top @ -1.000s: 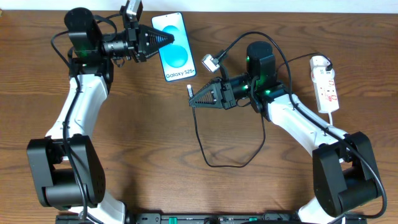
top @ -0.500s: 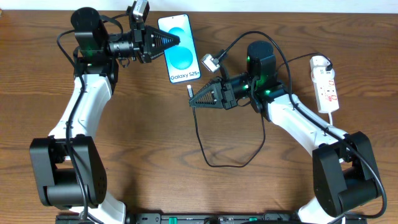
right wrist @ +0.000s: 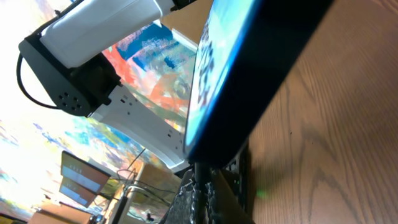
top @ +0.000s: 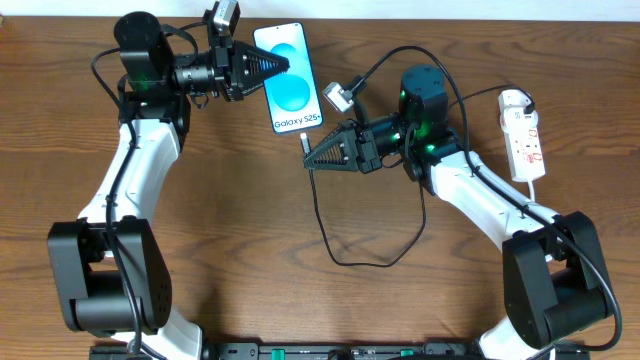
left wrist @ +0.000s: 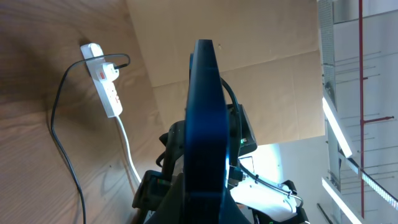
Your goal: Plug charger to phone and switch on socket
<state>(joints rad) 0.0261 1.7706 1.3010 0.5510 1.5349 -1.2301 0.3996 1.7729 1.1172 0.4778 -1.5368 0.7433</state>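
The phone (top: 288, 78), blue screen with a white "Galaxy S25" band, is held at its left edge by my left gripper (top: 281, 67), which is shut on it. In the left wrist view the phone (left wrist: 205, 118) stands edge-on between the jaws of the left gripper (left wrist: 206, 208). My right gripper (top: 309, 162) is shut on the charger cable (top: 322, 225) near its connector tip (top: 305, 146), just below the phone's bottom edge. In the right wrist view the cable (right wrist: 202, 186) runs up from the right gripper (right wrist: 203, 198) to the phone (right wrist: 261, 68). The socket (top: 526, 140) lies at the far right.
The black cable loops down to the table's middle (top: 360, 263) and back up under the right arm. A white plug (top: 513, 99) sits in the socket's top end, and the socket also shows in the left wrist view (left wrist: 104, 87). The socket's white cord (top: 532, 195) trails downward.
My left gripper carried the phone a little right, then held still. My right gripper edged up with the connector toward the phone's bottom edge.
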